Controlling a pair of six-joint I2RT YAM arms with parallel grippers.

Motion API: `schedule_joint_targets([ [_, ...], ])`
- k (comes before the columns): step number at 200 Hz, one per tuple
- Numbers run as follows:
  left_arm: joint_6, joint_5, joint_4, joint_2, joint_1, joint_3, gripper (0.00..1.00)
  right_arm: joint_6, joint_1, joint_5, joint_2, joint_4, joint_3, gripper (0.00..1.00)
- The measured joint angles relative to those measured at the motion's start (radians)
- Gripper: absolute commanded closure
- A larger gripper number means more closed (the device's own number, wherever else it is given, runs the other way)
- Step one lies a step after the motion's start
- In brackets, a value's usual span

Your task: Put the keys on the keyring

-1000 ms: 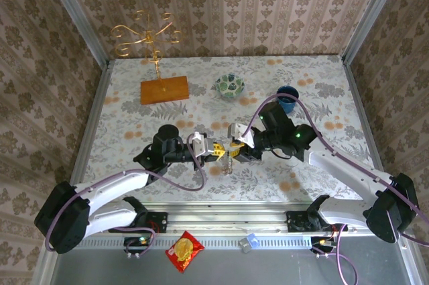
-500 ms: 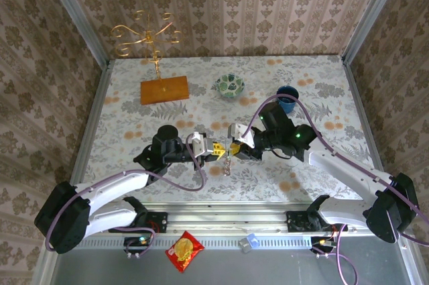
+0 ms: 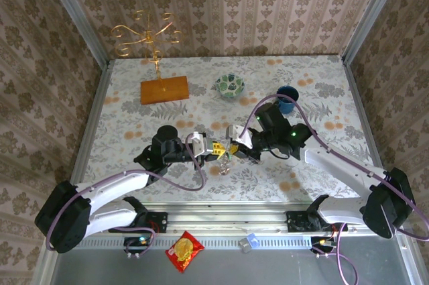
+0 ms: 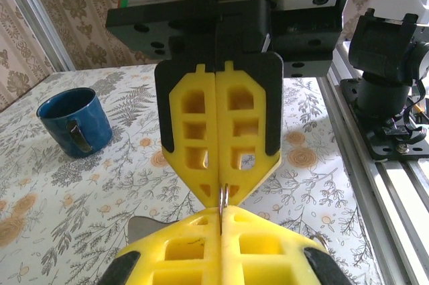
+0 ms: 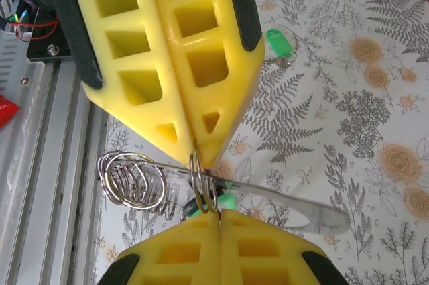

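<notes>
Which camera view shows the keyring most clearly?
The right wrist view. There the keyring stands close and sharp, pinched between the left end effector and the right end effector. In the left wrist view a small arc of it peeks between the tips; in the top external view it is a tiny glint.

Robot test cell — wallpapered panel walls [image 3: 268, 10], aluminium frame rails [image 3: 221, 221], floral tabletop [image 3: 322, 84]

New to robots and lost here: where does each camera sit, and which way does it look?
Top external: above, behind the arms, looking down on the table; both arms, left fingers meeting right fingers.
Left wrist: on left arm, facing right fingers and blue mug; own fingers below.
Right wrist: on right arm, facing left fingers and green key; own fingers below.
Shared: wrist views both show the keyring pinched.
</notes>
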Motion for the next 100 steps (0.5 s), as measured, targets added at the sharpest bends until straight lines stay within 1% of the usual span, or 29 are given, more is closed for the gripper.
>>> schedule_joint_targets([
  [26,-0.004,0.0,0.013,0.0,0.0,-0.004,1.0,0.01,0.002,0.001,0.0,0.011,-0.002,0.81],
  [46,-0.004,0.0,0.016,0.0,0.0,-0.01,1.0,0.02,0.002,0.0,-0.015,0.028,-0.018,0.75],
  [62,-0.005,0.0,0.02,0.0,0.0,-0.015,1.0,0.03,0.002,0.0,-0.039,0.035,-0.035,0.74],
  [100,-0.012,0.0,0.032,0.0,0.0,-0.017,1.0,0.05,0.002,-0.007,-0.055,0.079,-0.051,0.74],
])
